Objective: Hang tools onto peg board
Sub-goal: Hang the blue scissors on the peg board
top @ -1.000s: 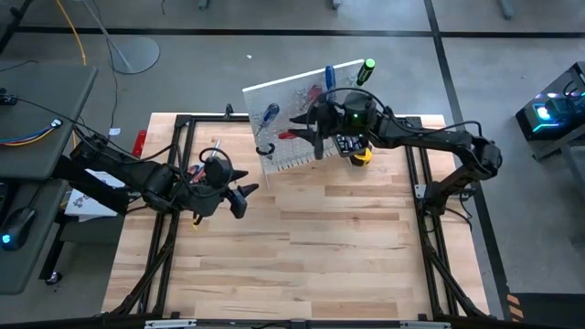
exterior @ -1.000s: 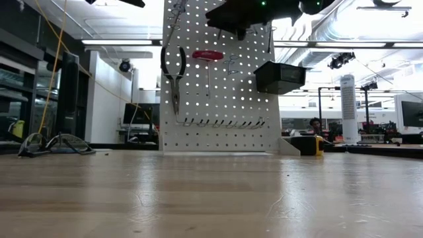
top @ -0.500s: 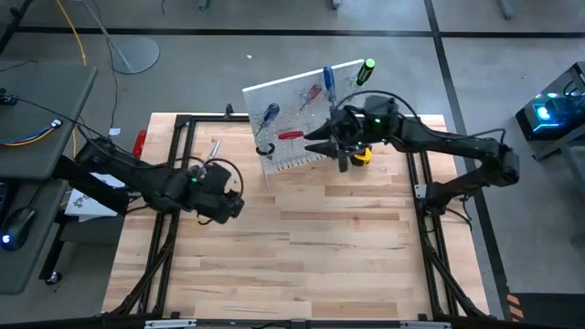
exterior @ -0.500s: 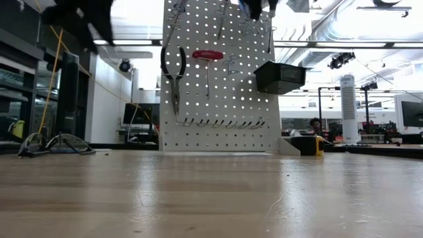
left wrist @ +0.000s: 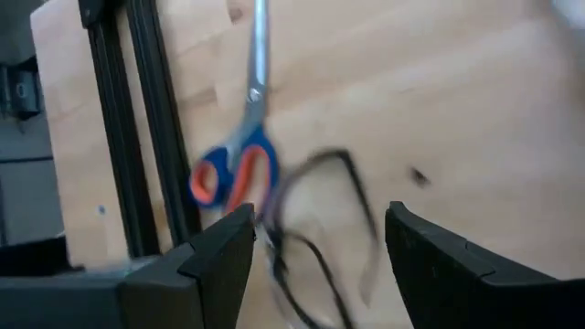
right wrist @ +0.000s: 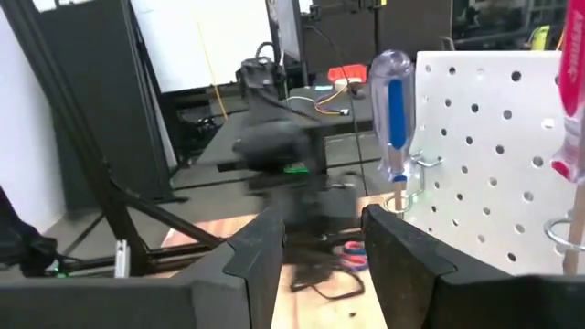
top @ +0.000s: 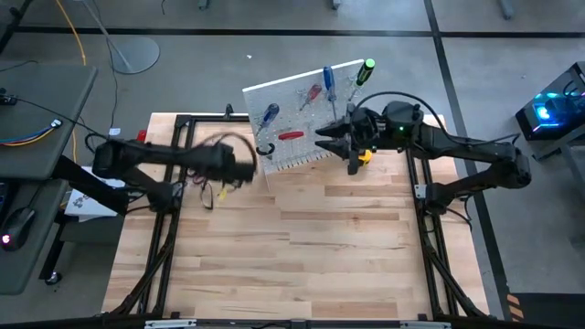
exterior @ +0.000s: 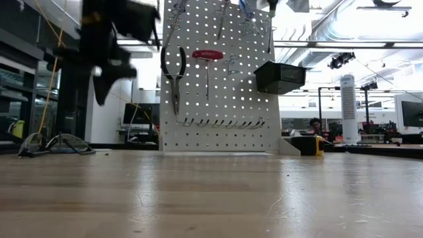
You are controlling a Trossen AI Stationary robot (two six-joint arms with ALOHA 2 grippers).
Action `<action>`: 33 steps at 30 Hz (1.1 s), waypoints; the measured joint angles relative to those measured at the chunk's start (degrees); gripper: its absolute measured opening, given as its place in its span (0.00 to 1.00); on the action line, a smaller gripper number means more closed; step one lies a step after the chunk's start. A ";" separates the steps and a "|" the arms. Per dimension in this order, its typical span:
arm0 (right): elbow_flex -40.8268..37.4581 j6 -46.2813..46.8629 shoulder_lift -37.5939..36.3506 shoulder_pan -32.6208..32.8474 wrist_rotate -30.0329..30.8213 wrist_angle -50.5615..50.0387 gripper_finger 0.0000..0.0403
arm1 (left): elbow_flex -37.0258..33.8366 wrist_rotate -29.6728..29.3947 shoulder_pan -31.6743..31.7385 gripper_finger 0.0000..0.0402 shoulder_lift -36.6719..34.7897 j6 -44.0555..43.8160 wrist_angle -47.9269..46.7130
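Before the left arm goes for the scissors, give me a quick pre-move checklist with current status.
1. Left gripper open and empty: ok.
2. Scissors in the left wrist view, lying flat on the table beside the black frame: ok.
3. A pair of glasses lies next to the scissor handles and may snag: not ok.
4. Right gripper away from the left side, near the peg board: ok.
5. Right gripper empty: ok.
6. Free hook for the scissors: cannot tell.
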 joint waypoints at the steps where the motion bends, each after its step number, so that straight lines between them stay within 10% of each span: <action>1: 0.00 0.88 -0.02 0.10 -0.08 0.02 0.35 | -0.86 0.83 3.71 0.57 0.04 4.32 1.56; 16: 0.00 5.82 -0.11 5.30 -0.66 -0.29 0.35 | -6.33 9.41 35.85 0.57 0.26 57.71 14.74; 33: 0.00 5.81 -0.09 7.71 3.48 -1.35 0.35 | -17.30 14.22 41.86 0.57 0.26 57.14 20.09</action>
